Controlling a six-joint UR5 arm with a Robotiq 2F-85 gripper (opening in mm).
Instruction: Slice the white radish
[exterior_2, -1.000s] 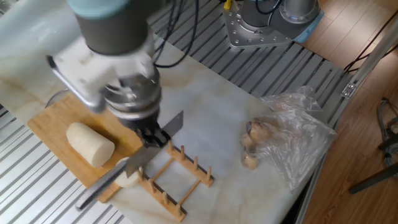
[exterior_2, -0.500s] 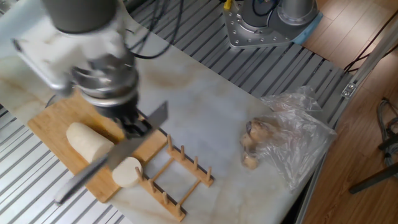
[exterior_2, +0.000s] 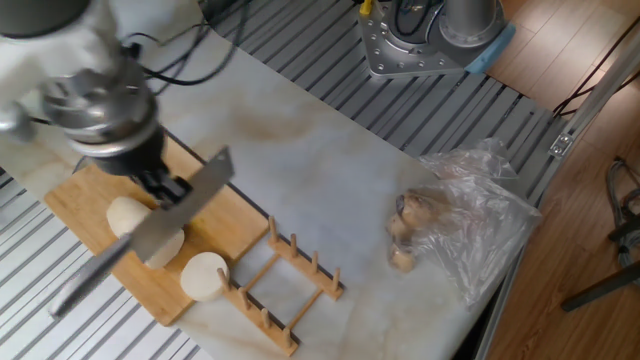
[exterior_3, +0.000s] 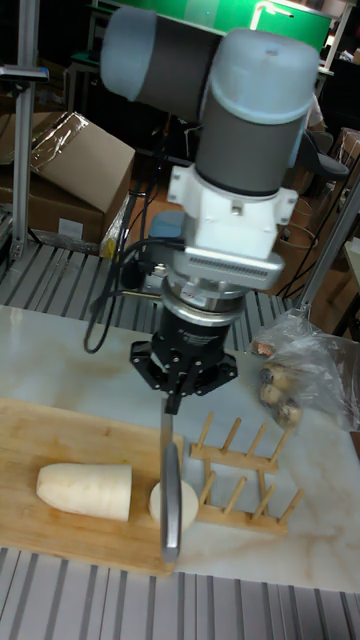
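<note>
At the left of the fixed view, the claw (exterior_2: 163, 186) was pinching the spine of a knife (exterior_2: 150, 232), whose flat grey blade slanted down toward the lower left, hanging over the long piece of the white radish (exterior_2: 140, 229). That piece, a thick, smooth, creamy cylinder, lay on its side on the wooden cutting board (exterior_2: 85, 195), a pale brown slab with visible grain at the left edge of the counter (exterior_2: 330, 190). Just to its right on the board stood a cut-off stub (exterior_2: 204, 276) showing a round white face, touching or nearly touching the near rail of the wooden peg rack (exterior_2: 285, 285). In the tall view the blade (exterior_3: 170, 490) hung edge-on in front of the stub (exterior_3: 160, 500), so the two views did not quite agree on where it sat. One cut looked done, and the step in hand seemed to be lining the knife up for another slice; that would call for setting the edge square across the cylinder near its cut end and pressing straight down to the board. Further right, on the marbled, glossy counter, a crumpled clear plastic bag (exterior_2: 475, 225) held brownish lumps (exterior_2: 408, 235), well apart from the board.
</note>
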